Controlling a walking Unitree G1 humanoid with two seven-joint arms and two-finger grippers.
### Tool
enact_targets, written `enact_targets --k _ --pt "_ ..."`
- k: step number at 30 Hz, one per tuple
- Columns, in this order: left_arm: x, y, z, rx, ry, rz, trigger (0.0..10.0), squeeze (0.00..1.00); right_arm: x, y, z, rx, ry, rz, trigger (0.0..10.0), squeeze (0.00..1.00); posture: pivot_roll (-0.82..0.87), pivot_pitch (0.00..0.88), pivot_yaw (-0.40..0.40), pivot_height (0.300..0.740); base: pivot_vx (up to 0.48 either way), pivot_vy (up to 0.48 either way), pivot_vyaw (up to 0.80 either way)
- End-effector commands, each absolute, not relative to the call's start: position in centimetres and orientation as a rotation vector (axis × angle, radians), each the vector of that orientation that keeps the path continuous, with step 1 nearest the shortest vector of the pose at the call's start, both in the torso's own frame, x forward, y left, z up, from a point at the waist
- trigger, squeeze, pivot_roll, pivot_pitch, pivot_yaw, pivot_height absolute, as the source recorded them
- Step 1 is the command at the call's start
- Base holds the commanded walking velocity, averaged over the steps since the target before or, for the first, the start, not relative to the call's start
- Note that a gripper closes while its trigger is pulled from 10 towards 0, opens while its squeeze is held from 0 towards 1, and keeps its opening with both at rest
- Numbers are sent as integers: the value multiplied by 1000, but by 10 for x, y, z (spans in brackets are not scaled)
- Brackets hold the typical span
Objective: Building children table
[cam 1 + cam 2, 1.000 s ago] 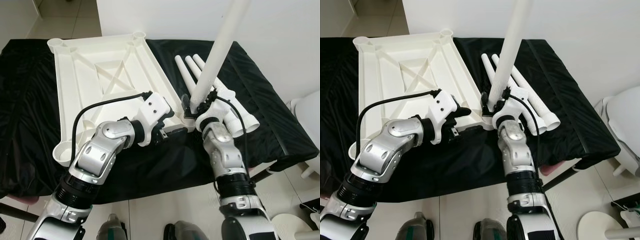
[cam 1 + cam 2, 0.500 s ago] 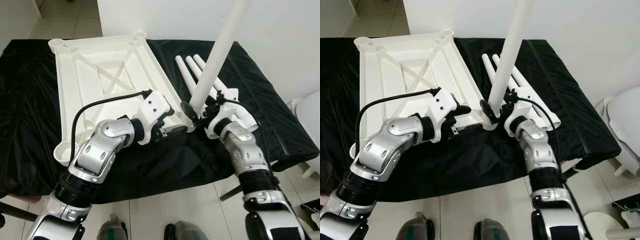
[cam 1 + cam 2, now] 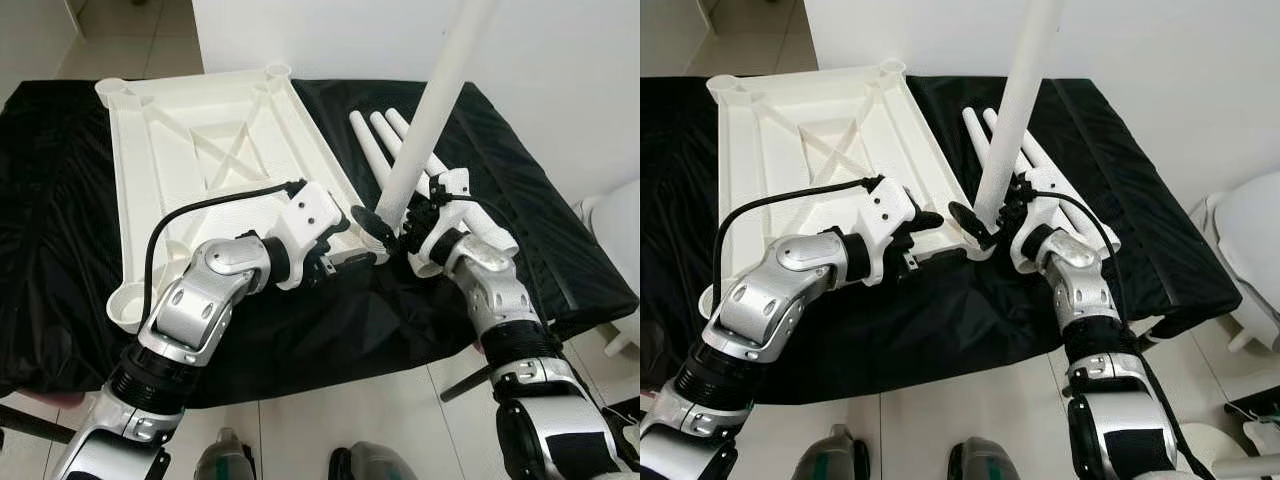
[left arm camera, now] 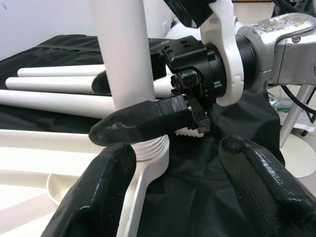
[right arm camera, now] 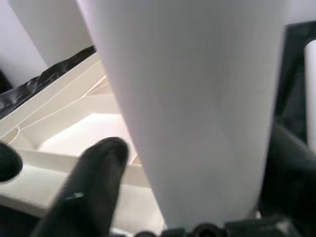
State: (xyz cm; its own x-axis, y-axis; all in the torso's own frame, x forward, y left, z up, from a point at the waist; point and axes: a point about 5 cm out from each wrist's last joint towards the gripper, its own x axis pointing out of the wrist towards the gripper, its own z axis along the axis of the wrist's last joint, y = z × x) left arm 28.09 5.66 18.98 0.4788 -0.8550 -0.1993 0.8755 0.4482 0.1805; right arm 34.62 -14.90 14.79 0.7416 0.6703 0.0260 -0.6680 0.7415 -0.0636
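Screwing first leg (image 3: 430,110) into the tabletop's (image 3: 190,130) near-right corner socket | our right claw (image 3: 398,222) is open around the leg base, left claw (image 4: 177,163) gapes empty beside it | three legs (image 3: 385,140) left (lying right) | left wrist view reveals threads partly exposed

An upturned tabletop (image 3: 200,150) is lying on a cloth-covered table (image 3: 520,190), toward its left. To the tabletop's right, three loose legs (image 3: 385,140) are lying side by side on the cloth. At the tabletop's near right corner a fourth leg (image 3: 430,110) is standing upright, with the right gripper (image 3: 392,222) around its base and the left gripper (image 3: 350,258) just to its left.
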Motion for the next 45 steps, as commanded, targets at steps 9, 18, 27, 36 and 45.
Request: enact_targets --k 9,18,27,36,45 --pt "281 55 191 277 80 -1077 10000 0 348 -153 143 -68 -25 765 0 0 -40 0 -33 740 0 0 0" --pt "281 55 190 277 84 -1077 10000 0 353 -158 138 -44 -4 536 0 0 -44 0 -35 740 0 0 0" --pt "280 54 189 275 87 -1080 10000 0 357 -137 135 55 28 292 0 0 -43 0 -30 740 0 0 0" --pt "280 56 189 276 91 -1076 10000 0 357 -101 135 130 36 34 0 0 -34 0 -29 740 0 0 0" --pt "279 57 189 274 94 -1071 10000 0 356 -108 137 121 40 -9 10000 0 -34 0 -32 740 0 0 0"
